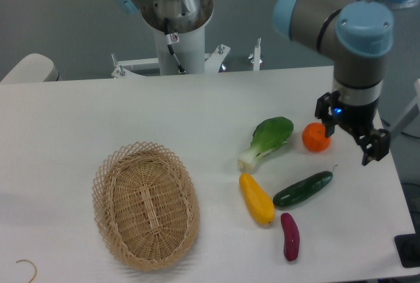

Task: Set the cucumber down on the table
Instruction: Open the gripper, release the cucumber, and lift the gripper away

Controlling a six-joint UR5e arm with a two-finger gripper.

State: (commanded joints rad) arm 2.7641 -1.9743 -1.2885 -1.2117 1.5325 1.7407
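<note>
**Pincer raised, cucumber on table**

Pincer (352,137) hangs above the table (98,109), jaws spread, holding nothing. Cucumber (302,188) lies flat on the table, between the yellow squash (256,199) and the right edge, below the orange (315,137).
</note>
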